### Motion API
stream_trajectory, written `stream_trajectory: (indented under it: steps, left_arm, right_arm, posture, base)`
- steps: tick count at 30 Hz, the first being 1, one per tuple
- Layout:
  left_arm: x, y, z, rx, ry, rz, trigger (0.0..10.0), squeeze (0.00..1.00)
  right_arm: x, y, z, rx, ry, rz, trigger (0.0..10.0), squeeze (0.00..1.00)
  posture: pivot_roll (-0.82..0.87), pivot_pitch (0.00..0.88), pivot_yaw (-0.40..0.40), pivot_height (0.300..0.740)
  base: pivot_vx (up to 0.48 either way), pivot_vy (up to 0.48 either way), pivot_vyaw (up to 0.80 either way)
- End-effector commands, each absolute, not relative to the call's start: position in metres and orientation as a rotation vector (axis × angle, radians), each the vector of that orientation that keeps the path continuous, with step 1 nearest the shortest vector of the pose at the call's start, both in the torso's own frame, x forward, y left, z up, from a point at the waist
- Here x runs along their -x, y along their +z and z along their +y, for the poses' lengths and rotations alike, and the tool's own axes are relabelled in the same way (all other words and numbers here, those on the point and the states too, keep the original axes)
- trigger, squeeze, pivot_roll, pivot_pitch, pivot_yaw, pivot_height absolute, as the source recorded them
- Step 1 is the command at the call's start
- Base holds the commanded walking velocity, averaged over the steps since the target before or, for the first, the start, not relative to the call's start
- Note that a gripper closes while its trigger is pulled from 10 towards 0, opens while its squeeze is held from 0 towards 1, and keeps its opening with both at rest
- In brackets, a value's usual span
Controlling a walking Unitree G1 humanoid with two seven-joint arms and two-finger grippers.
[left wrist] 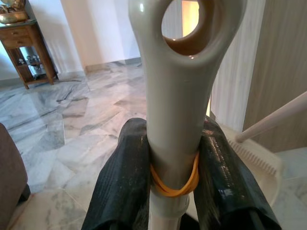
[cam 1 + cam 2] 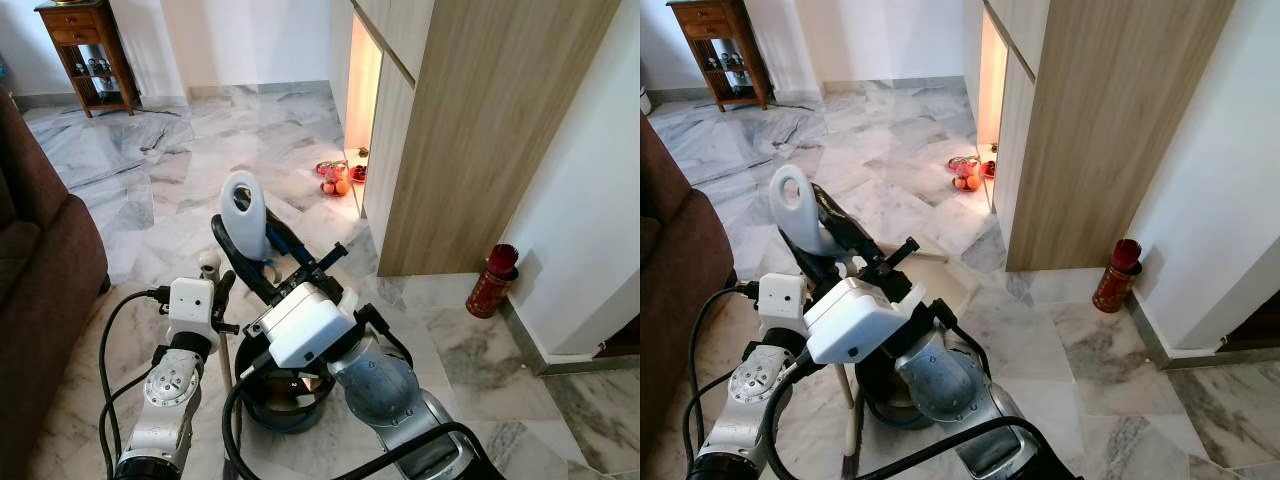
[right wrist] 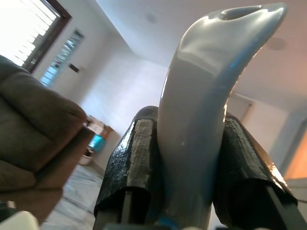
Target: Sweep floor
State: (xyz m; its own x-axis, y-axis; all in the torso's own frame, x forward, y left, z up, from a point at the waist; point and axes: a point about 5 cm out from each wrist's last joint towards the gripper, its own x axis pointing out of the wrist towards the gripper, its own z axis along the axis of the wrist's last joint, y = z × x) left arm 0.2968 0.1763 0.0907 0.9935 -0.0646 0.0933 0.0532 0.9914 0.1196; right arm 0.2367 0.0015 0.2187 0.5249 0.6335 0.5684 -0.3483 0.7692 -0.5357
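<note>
My left gripper point(image 1: 173, 143) is shut on a cream broom handle point(image 1: 175, 96) with a hanging hole at its top and a yellow rubber band around it. From my head I see that handle's tip point(image 2: 208, 263) above the left gripper point(image 2: 216, 290), low and left of centre. The broom's stick runs down to the bristles point(image 2: 850, 460) on the floor. My right gripper point(image 3: 187, 158) is shut on a grey-blue dustpan handle point(image 3: 201, 96), which stands up at the centre point(image 2: 243, 212). A cream dustpan point(image 1: 256, 155) with comb teeth hangs at the lower end of that handle.
A brown sofa point(image 2: 40, 270) fills the left side. A tall wooden cabinet point(image 2: 480, 130) stands on the right, with fruit and red bowls point(image 2: 335, 178) on the floor at its lit opening. A red canister point(image 2: 493, 282) stands by the wall. A wooden side table point(image 2: 88, 50) is far back left.
</note>
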Motion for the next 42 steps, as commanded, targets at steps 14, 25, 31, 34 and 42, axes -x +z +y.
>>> stream_trajectory:
  steps: [14,25,31,34,42]
  left_arm:
    - [-0.299,0.102,0.174,-0.130,-0.066,-0.153,10.0,0.00]
    - [-0.295,0.101,0.179,-0.138,-0.061,-0.149,10.0,0.00]
    - [-0.293,0.101,0.181,-0.143,-0.060,-0.147,10.0,0.00]
    - [-0.291,0.101,0.180,-0.144,-0.064,-0.147,10.0,0.00]
    - [-0.286,0.101,0.181,-0.135,-0.066,-0.155,10.0,0.00]
  right_arm:
    - [-0.290,0.228,-0.063,0.500,0.217,-0.768,10.0,0.00]
    - [-0.317,0.184,-0.134,0.513,-0.035,-0.522,10.0,0.00]
    - [-0.322,0.160,-0.157,0.423,-0.131,-0.402,10.0,0.00]
    - [-0.322,0.151,-0.161,0.393,-0.149,-0.370,10.0,0.00]
    - [-0.323,0.133,-0.173,0.331,-0.192,-0.285,10.0,0.00]
  posture:
    - [0.14,0.000,0.006,0.740]
    - [0.14,0.000,0.009,0.740]
    - [0.14,0.000,0.014,0.740]
    - [0.14,0.000,0.014,0.740]
    - [0.14,0.000,0.015,0.740]
  base:
    - [0.000,0.000,0.00]
    - [0.000,0.000,0.00]
    - [0.000,0.000,0.00]
    - [0.000,0.000,0.00]
    - [0.000,0.000,0.00]
